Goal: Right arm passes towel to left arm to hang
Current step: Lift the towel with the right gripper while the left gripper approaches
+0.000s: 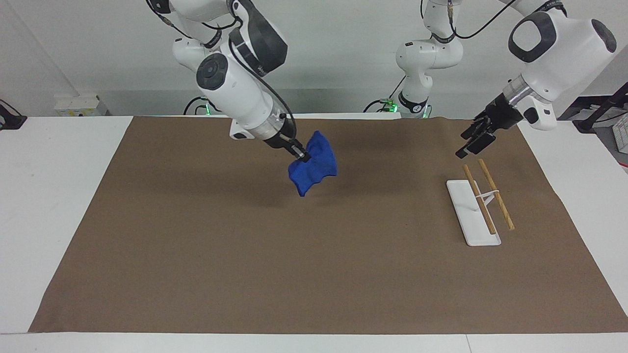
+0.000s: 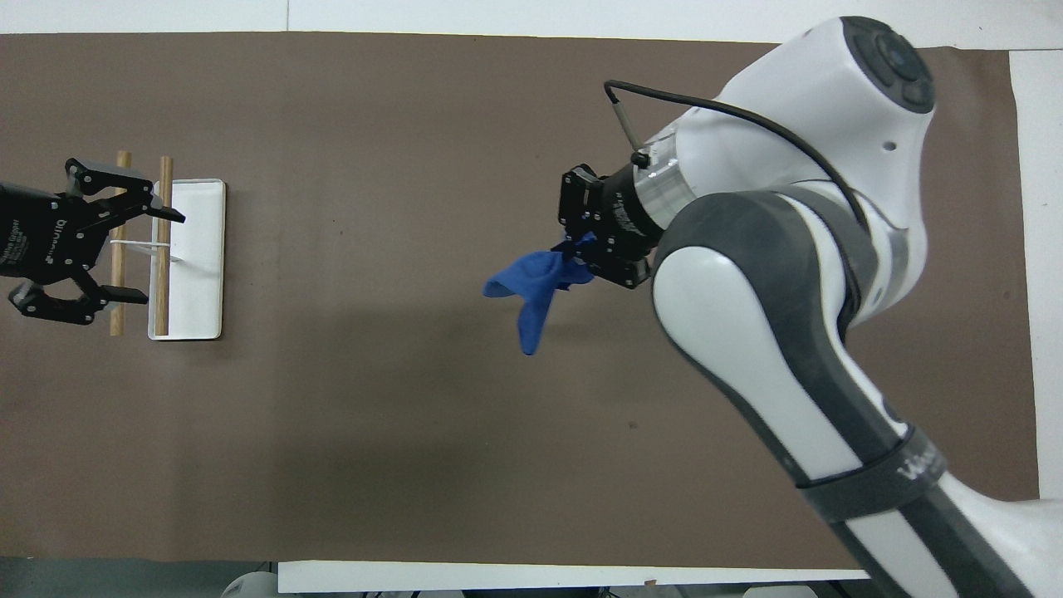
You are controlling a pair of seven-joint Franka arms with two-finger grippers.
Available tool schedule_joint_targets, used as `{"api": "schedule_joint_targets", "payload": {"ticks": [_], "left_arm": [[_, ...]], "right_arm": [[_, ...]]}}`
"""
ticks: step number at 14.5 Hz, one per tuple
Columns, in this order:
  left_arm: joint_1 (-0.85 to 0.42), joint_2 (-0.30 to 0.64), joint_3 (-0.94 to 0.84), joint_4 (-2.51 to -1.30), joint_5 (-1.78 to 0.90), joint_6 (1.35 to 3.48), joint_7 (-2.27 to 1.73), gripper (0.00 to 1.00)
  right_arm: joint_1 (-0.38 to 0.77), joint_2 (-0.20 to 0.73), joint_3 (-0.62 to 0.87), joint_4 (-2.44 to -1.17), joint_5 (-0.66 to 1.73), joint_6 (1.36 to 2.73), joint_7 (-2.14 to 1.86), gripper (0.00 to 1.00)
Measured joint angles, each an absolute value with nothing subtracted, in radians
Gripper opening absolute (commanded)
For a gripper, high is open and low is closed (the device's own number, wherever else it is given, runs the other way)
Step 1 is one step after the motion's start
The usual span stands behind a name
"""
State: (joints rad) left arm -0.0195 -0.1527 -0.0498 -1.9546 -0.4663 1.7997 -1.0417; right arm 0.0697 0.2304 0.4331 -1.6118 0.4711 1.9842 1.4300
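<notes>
The royal-blue towel (image 1: pixel 314 169) hangs crumpled in the air over the middle of the brown mat; it also shows in the overhead view (image 2: pixel 533 286). My right gripper (image 1: pixel 300 156) is shut on the towel's upper edge; in the overhead view it (image 2: pixel 581 245) shows above the mat. My left gripper (image 1: pixel 472 142) is open and empty, raised over the rack's end toward the left arm; in the overhead view it (image 2: pixel 141 253) covers the two rods.
A white base plate (image 1: pixel 472 212) with two wooden rods (image 1: pixel 496 194) on a small stand lies toward the left arm's end of the brown mat (image 1: pixel 314 274). White table (image 1: pixel 49 196) surrounds the mat.
</notes>
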Motion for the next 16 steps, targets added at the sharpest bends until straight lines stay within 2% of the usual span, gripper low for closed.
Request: {"api": "schedule_joint_targets", "payload": {"ticks": [2, 6, 12, 16], "left_arm": [[-0.039, -0.183, -0.052, -2.021, -0.536, 1.887, -1.189, 1.00], [-0.076, -0.201, -0.053, -2.049, -0.573, 1.943, -1.370, 1.00], [-0.160, -0.179, -0.055, -2.063, -0.575, 2.147, -1.534, 1.00], [-0.180, -0.142, -0.056, -2.053, -0.576, 2.172, -1.539, 1.00]], "right_arm": [[0.113, 0.257, 0.469, -1.608, 0.546, 2.147, 1.571, 0.00], [0.132, 0.291, 0.537, -1.603, 0.695, 2.386, 1.689, 0.00], [0.132, 0.299, 0.553, -1.594, 0.708, 2.417, 1.729, 0.00], [0.132, 0.300, 0.553, -1.594, 0.708, 2.417, 1.729, 0.00]]}}
